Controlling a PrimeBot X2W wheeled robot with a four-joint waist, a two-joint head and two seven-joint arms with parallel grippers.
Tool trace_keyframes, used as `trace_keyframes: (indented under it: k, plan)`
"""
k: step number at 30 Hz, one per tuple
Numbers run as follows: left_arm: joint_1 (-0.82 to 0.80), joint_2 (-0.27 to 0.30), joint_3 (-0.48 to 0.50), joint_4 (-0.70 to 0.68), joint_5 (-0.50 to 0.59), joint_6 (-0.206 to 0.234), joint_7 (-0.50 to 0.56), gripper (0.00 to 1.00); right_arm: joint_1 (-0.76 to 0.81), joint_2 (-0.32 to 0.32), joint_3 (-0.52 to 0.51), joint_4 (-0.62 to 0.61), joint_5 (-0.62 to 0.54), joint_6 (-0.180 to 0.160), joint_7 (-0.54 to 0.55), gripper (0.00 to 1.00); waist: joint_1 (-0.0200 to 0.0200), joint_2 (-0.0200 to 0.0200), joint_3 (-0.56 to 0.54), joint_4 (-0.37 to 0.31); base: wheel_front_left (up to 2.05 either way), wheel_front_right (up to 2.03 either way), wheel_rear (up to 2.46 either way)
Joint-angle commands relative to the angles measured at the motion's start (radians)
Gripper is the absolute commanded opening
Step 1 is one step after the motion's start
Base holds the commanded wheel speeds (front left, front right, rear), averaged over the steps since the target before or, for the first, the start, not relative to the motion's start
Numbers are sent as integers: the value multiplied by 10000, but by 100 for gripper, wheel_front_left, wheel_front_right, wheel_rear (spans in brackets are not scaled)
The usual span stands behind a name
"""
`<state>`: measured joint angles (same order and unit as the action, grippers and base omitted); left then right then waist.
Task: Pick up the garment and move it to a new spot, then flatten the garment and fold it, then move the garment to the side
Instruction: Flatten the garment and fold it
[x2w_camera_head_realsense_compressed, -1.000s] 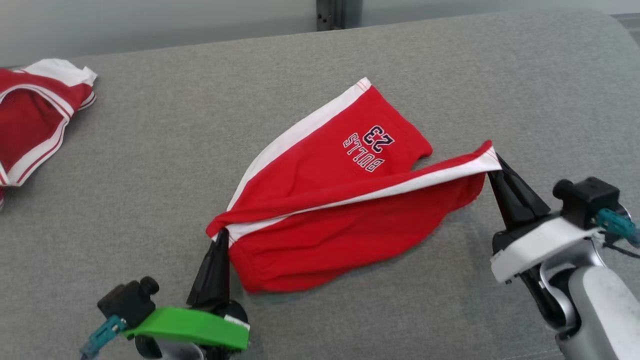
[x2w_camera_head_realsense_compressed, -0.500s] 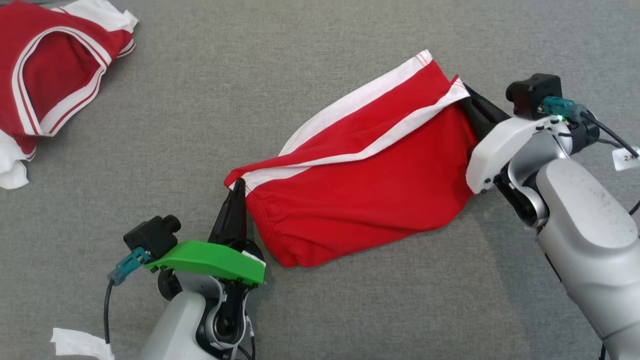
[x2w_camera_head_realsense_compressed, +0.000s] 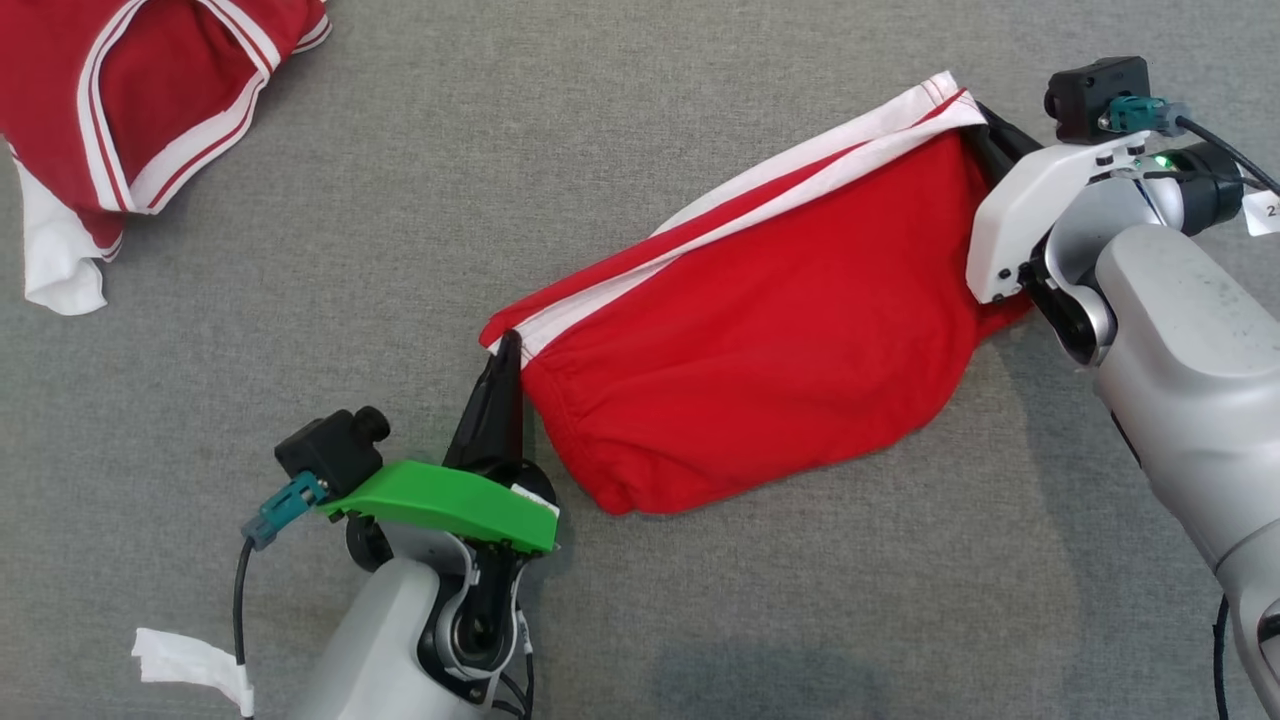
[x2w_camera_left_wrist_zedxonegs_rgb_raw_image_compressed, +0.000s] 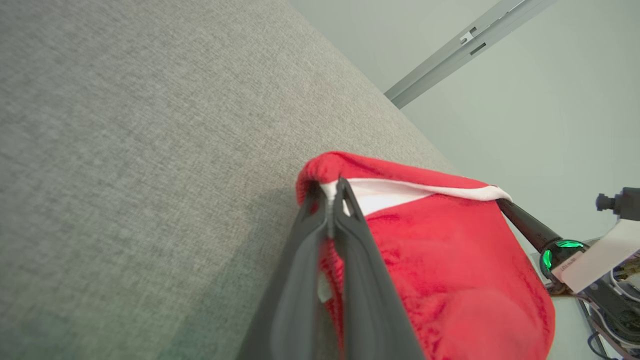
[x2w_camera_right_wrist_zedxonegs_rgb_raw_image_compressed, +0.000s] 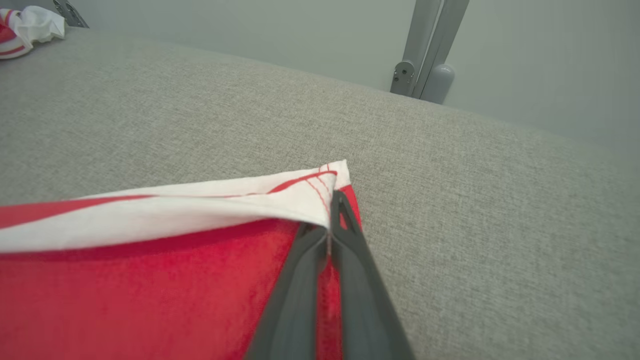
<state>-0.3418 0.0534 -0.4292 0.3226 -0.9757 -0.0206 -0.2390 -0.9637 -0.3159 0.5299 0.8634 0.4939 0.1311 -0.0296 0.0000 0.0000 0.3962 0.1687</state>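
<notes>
Garment (x2w_camera_right_wrist_zedxonegs_rgb_raw_image_compressed: 150, 290) hem between right fingers (x2w_camera_right_wrist_zedxonegs_rgb_raw_image_compressed: 297, 300), wrist close-up

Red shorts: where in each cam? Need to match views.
Head view: red shorts centre-right, held between left claw and right claw.
Left wrist view: red shorts lower right.
Right wrist view: red shorts lower left.
Shared landmark: white stripe along the held edge.

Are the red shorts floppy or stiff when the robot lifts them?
Probably floppy: the red shorts sag in a belly between the left pincer and right pincer. Likely light, since two thin corner pinches hold them.
</notes>
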Motion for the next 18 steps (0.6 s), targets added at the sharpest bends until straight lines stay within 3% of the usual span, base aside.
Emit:
trace_keyframes:
  k: [1,4,5,6,7,8,18]
  plan:
    - [-219,7,-114,-38,78,-146,-58,0,-211,-1,142,205,132,-6,-126,0,0,0,50,70,0,0,0]
    - [-283,0,-324,-99,164,-176,-78,0,-478,-4,359,591,301,-6,-406,0,0,0,64,116,0,0,0]
    - [-301,-1,-385,-133,246,-174,-79,20,-557,16,398,730,359,-6,-546,16,0,0,59,127,0,0,0]
    - [-292,-2,-408,-182,314,-144,-104,43,-633,55,429,843,417,-6,-683,45,0,0,46,131,0,0,0]
    - [-265,13,-425,-242,400,-124,-126,89,-691,93,488,953,481,-6,-781,100,0,0,24,128,0,0,0]
    - [-202,55,-403,-313,507,-103,-160,100,-730,118,561,1020,543,-6,-911,100,0,0,-9,111,0,0,0]
    - [904,608,176,-1763,1924,183,-267,100,-754,-317,1354,1117,1248,-6,-1491,100,0,0,-521,-202,0,0,0]
